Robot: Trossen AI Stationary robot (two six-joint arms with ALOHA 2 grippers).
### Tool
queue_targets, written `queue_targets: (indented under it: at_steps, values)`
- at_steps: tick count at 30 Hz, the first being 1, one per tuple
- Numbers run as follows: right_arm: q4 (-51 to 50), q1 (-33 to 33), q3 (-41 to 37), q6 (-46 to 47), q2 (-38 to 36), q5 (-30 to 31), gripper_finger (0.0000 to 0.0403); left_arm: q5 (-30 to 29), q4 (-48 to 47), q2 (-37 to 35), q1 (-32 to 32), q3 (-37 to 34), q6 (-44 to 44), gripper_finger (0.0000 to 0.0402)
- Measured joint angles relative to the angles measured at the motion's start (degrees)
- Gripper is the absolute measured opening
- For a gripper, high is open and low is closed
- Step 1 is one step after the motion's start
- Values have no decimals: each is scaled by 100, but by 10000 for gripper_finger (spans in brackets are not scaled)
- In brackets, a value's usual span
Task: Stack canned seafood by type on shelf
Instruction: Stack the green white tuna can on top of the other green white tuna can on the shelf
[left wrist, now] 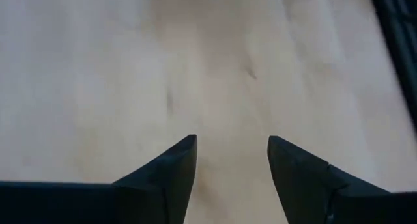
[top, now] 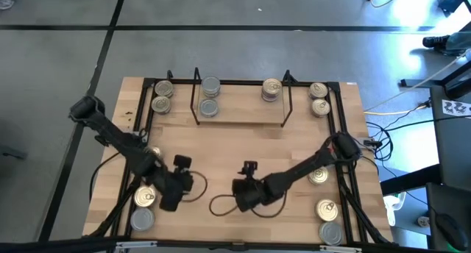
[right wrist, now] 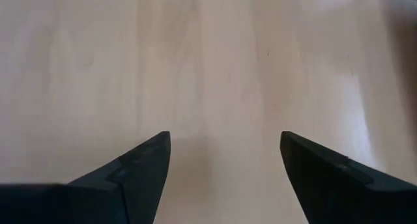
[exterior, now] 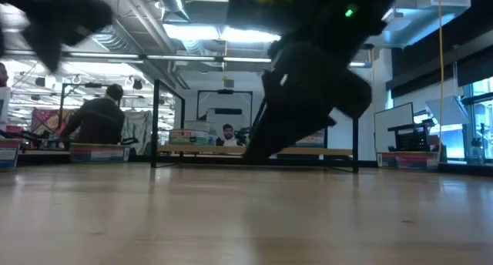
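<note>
I see shelf (top: 239, 113) at table's (top: 243, 146) far middle, tins (top: 210, 86) on it. More tins left (top: 160, 97), right (top: 319, 98) of it; near corners hold others (top: 143, 209). Both arms mid-table, near side.

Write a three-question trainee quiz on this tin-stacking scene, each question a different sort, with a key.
1. True or false: the left gripper is holding a tin.
2. Multiple choice: where on the shelf do tins stand? A) only at its left end; B) at its left end and near its right end; C) nowhere.
3. Fill in: the right gripper is open over bare ____.

Key
1. False: its fingers stand apart with only tabletop between them.
2. B.
3. Tabletop, or wood: nothing lies between the fingers in the right wrist view.
</note>
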Motion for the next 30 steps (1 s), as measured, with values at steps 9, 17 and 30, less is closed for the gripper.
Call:
queue_targets:
  at_steps: [9, 17, 30]
  values:
    - [196, 497, -58, 732, -4, 464, 289, 1008, -290, 141, -1240, 275, -2609, 166]
    - [855, 575, -56, 799, -4, 503, 289, 1198, -308, 173, -2377, 275, -4745, 144]
    - [1098, 663, -56, 1470, 11, 80, 289, 1664, -340, 1165, -3147, 268, -5677, 115]
